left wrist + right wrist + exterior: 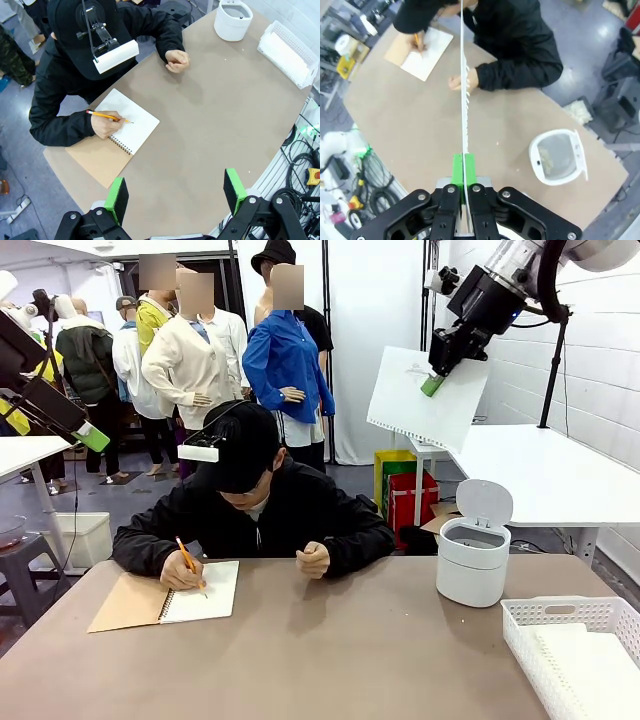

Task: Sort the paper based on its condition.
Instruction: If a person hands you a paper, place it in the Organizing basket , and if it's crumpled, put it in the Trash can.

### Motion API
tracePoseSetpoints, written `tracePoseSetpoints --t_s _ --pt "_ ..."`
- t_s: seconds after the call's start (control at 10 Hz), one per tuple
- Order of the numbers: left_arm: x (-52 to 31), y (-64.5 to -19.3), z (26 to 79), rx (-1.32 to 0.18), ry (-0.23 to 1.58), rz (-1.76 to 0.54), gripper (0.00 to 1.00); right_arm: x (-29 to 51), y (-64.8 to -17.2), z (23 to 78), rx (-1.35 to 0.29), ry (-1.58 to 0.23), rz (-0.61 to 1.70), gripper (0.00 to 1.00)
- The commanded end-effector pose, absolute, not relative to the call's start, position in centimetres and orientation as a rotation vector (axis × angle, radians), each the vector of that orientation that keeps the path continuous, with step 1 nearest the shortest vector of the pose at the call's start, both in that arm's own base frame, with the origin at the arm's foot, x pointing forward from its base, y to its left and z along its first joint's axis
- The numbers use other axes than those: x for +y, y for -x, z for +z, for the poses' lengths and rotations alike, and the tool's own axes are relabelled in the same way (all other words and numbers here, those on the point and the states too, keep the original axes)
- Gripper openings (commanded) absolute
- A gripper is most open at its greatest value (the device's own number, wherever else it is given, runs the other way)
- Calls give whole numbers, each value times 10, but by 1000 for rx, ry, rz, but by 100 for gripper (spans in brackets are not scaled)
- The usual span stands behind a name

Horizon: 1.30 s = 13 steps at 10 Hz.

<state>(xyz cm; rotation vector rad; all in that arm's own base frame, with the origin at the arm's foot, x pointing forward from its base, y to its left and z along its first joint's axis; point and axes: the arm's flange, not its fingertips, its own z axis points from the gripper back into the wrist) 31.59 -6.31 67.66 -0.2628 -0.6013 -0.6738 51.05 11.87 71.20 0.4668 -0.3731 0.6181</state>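
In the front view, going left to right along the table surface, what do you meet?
Notebook with the person's writing hand on it → person's other hand, a fist → white bin with its lid up → white basket at the right edge.

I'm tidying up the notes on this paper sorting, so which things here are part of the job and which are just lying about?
Part of the job:
- flat white torn-edge paper sheet, pinched in the shut right claw
- white lidded round bin, lid up
- white slotted plastic basket holding flat sheets

Lying about:
- tan-covered spiral notebook
- orange pencil in the person's hand
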Motion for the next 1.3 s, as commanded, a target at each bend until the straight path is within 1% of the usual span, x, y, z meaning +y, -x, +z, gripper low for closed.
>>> tracePoseSetpoints --t_s 0.0,0.4,0.5,0.6,0.9,1.1,1.2 --pt "-63 -316 677 -607 262 -673 100 73 -481 720 -332 -372 536 0" --pt "-63 -316 677 -607 262 -673 100 10 -429 727 -287 -298 449 0" --pt "-63 -316 677 -607 262 -673 100 -6 -420 715 -268 -296 415 0" --pt "-63 -316 677 -607 262 -673 100 -19 -401 707 -273 -295 366 0" --pt "-63 -316 677 -607 262 -673 100 -57 -368 682 -327 -301 263 0" --pt "-63 -316 677 -607 262 -673 100 -69 -362 659 -329 -319 216 0" --pt "-63 -316 677 -607 262 -673 100 -68 -352 643 -332 -331 185 0"
